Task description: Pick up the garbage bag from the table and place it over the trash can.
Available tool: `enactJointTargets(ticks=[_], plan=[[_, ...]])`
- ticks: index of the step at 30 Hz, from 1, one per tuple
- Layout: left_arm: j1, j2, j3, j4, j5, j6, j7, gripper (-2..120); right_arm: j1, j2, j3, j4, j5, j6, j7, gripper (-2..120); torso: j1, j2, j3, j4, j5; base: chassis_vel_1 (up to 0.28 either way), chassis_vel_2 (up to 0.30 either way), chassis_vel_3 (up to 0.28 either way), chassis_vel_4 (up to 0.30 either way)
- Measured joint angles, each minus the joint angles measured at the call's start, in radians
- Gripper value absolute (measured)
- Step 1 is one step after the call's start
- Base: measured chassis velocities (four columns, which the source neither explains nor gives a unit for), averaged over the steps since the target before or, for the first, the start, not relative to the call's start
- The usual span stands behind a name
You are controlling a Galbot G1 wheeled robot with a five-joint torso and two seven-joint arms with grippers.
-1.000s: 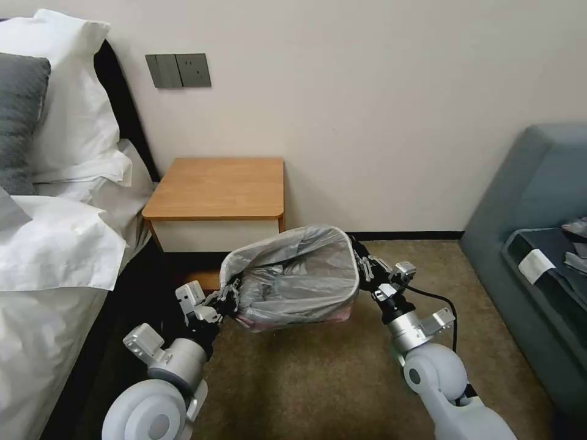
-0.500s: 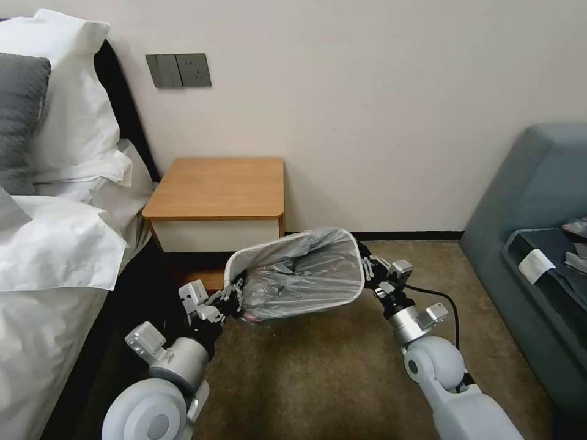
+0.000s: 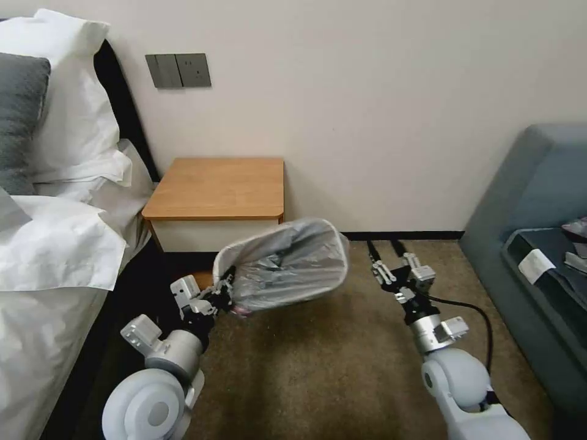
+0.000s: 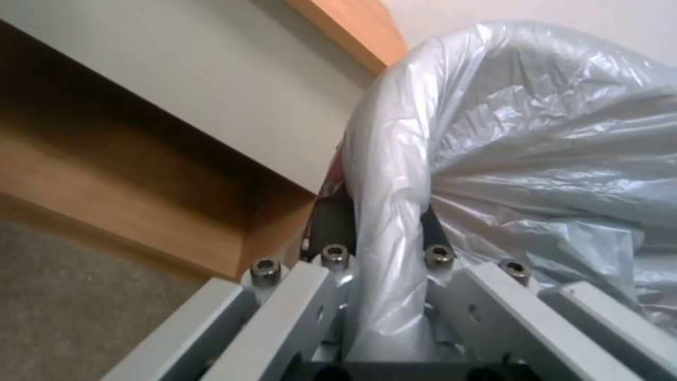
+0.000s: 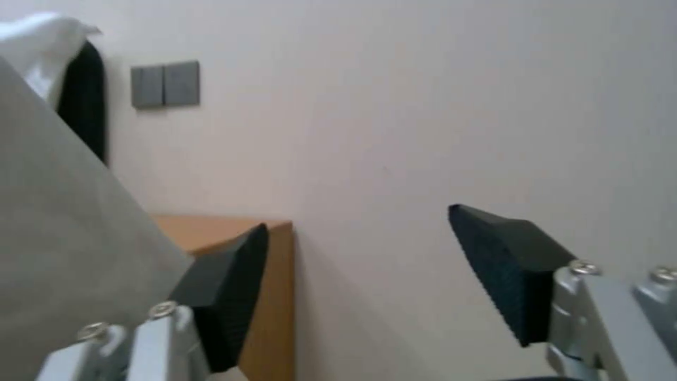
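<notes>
Now | left tool [image 3: 225, 292] is clamping the bagged rim of cream-beige plastic trash can [image 3: 284, 264], frame centre | right tool [image 3: 391, 260] is gaping empty, just right of it.

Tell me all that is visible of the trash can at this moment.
The trash can is a small pale bin with rounded corners, lined with the crinkly grey garbage bag, which wraps over its rim. It is tilted, mouth up and toward the camera, in front of the table. The left gripper clamps its bagged rim; the right gripper is open, apart from it.
</notes>
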Motion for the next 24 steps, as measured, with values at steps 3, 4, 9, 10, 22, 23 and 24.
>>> enactJointTargets(ticks=[3,4,9,10,22,23,24], plan=[[-0.008,0.001,0.006,0.004,0.014,0.007,-0.009,2,-0.014,-0.006,0.005,0.060,0.061,0.001,-0.018,82,0.000,0.000,0.000,0.0001,0.0001,0.000,0.000,0.000,0.000],[-0.008,0.001,0.006,0.004,0.014,0.007,-0.009,2,-0.014,-0.006,0.005,0.060,0.061,0.001,-0.018,82,0.000,0.000,0.000,0.0001,0.0001,0.000,0.000,0.000,0.000],[-0.026,0.024,0.037,0.023,0.124,0.014,-0.006,2,-0.027,-0.079,-0.076,0.248,0.145,-0.095,-0.002,97,0.000,0.000,0.000,0.0001,0.0000,0.000,0.000,0.000,0.000],[-0.031,0.031,0.044,0.029,0.147,0.014,-0.002,2,-0.026,-0.103,-0.102,0.285,0.144,-0.130,0.004,95,0.000,0.000,0.000,0.0002,-0.0003,0.000,0.000,0.000,0.000],[-0.059,0.065,0.109,0.090,0.508,0.019,0.072,2,0.192,-0.551,-0.363,0.387,0.159,-0.509,0.123,53,0.000,0.000,0.000,0.0002,-0.0001,0.000,0.000,0.000,0.000],[-0.062,0.064,0.114,0.093,0.531,0.018,0.075,1,0.229,-0.587,-0.393,0.386,0.172,-0.549,0.129,48,0.000,0.000,0.000,0.0001,0.0002,0.000,0.000,0.000,0.000],[-0.065,0.063,0.119,0.095,0.548,0.018,0.076,1,0.271,-0.617,-0.429,0.377,0.190,-0.581,0.137,44,0.000,0.000,0.000,0.0002,0.0001,0.000,0.000,0.000,0.000]])
